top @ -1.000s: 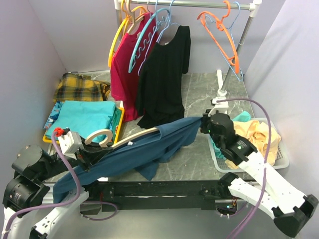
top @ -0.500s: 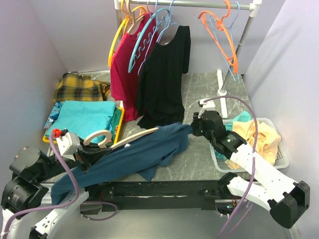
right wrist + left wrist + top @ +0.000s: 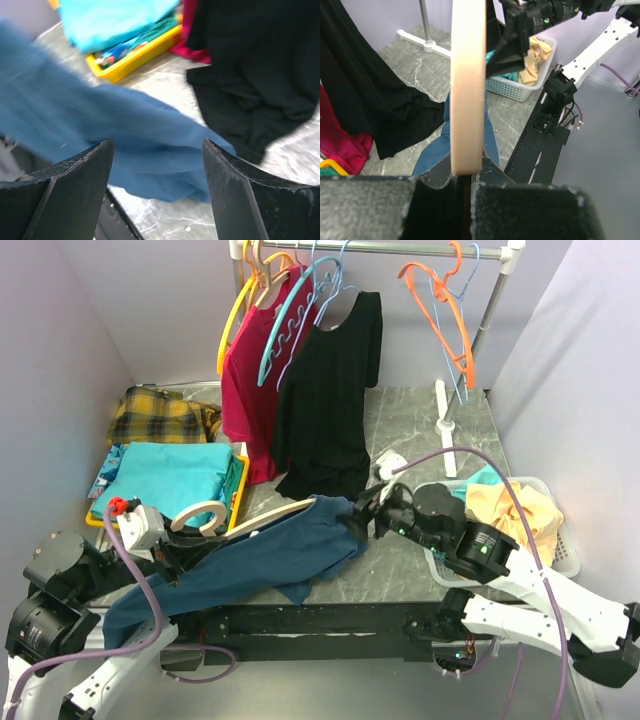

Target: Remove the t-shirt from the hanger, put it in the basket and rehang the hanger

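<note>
The right gripper (image 3: pixel 365 515) has let go of the blue t-shirt (image 3: pixel 270 560) and swung left toward it. The cloth, a second ago pulled taut to the right, now hangs slack from the hanger. In the right wrist view the right gripper (image 3: pixel 157 145) stands wide apart with nothing between its fingers (image 3: pixel 75 190), and the blue t-shirt (image 3: pixel 125 135) hangs just beyond them above the grey table (image 3: pixel 410 430).

The left gripper (image 3: pixel 165 550) is clenched on the wooden hanger (image 3: pixel 262 515). In the left wrist view the left gripper (image 3: pixel 463 182) pinches the wooden hanger (image 3: pixel 467 85) edge-on. The shirt trails from the far tip of the hanger, down along its underside and over the near edge of the table by the left arm. Its right end hangs in the air, just in front of the right gripper.

Behind, a black shirt (image 3: pixel 330 400) and a red shirt (image 3: pixel 245 390) hang from the rail (image 3: pixel 400 248), with an orange hanger (image 3: pixel 440 300) well to their right. A basket (image 3: pixel 560 560) of clothes sits at the right, and a yellow tray (image 3: pixel 238 495) of folded clothes at the left.
</note>
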You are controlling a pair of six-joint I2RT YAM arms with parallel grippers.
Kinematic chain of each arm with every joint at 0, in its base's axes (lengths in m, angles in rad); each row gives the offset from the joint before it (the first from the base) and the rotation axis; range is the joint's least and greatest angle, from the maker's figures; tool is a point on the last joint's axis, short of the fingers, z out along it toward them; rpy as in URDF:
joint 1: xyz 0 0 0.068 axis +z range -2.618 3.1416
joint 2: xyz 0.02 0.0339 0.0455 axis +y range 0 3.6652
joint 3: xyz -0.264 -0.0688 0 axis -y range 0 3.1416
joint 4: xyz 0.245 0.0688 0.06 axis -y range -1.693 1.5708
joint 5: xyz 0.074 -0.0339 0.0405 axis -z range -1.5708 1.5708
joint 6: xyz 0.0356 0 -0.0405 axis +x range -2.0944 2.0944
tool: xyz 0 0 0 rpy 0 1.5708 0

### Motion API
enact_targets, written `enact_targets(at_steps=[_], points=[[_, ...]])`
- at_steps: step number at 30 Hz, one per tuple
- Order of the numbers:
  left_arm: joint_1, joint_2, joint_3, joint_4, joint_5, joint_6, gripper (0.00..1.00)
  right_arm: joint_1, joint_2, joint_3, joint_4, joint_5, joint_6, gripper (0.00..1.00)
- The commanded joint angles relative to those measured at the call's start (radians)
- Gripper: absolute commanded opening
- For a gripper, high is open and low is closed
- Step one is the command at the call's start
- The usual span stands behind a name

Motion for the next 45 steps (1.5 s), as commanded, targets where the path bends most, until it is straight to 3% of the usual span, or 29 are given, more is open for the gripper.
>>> enact_targets(at_steps=[1,8,11,13,14,15,16,24,30,35,45], points=[[0.002,0.016,0.017,0.057,0.013,0.012,0.01,0.058,0.026,0.005,0.069,-0.034,-0.067,0.78],[0.002,0.021,0.02,0.045,0.032,0.008,0.01,0.098,0.133,0.008,0.164,0.081,-0.111,0.75],[0.003,0.019,0.026,0.038,0.026,0.011,0.01,0.098,0.159,0.016,0.169,0.087,-0.119,0.62],[0.002,0.018,0.029,0.03,0.021,0.012,0.01,0.098,0.161,0.011,0.155,0.118,-0.107,0.43],[0.002,0.019,0.031,0.03,0.018,0.014,0.01,0.098,0.149,-0.007,0.154,0.135,-0.1,0.29],[0.002,0.024,0.031,0.028,0.016,0.017,0.01,0.098,0.139,-0.02,0.154,0.174,-0.084,0.08],[0.0,0.024,0.032,0.027,0.016,0.02,0.01,0.098,0.126,-0.035,0.163,0.193,-0.076,0.01],[-0.001,0.027,0.028,0.024,0.016,0.025,0.01,0.071,0.035,-0.106,0.111,0.383,-0.004,0.0],[-0.014,0.042,0.046,0.008,0.047,0.034,0.01,-0.043,0.029,-0.144,0.129,0.36,0.028,0.0],[-0.03,0.038,0.049,0.007,0.033,0.032,0.01,-0.225,-0.066,-0.213,0.178,0.213,0.033,0.0],[-0.029,0.128,0.051,0.113,-0.034,0.028,0.01,-0.224,0.061,-0.239,0.115,-0.126,0.099,0.0]])
